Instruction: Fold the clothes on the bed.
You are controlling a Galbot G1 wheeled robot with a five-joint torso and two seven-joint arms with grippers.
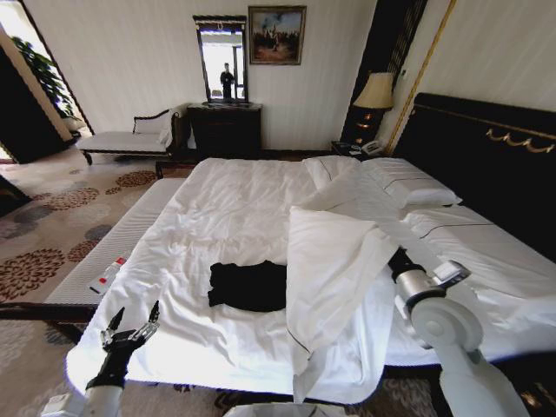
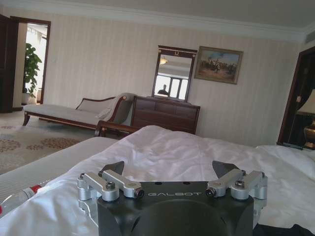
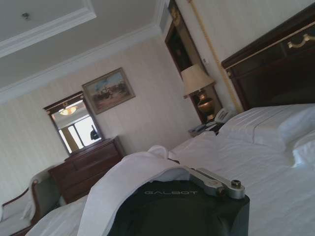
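One T-shirt (image 1: pixel 248 286) — two pillows (image 1: pixel 408 182).

Striped pale walls, dark dresser (image 1: pixel 224 129) with mirror (image 1: pixel 221 59), framed painting (image 1: pixel 276 35), patterned carpet (image 1: pixel 61 221)

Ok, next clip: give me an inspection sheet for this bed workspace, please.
Surface: large white-sheeted bed, duvet turned back on the robot's right.
Job's things: black T-shirt lying crumpled on the sheet.
Clutter: small red-and-white item at the bed's left edge.
Grippers: left gripper open, at the bed's near corner; right gripper under the duvet fold.
Cables: nothing seen.
Surroundings: dark headboard, dresser with mirror, chaise, lamp.
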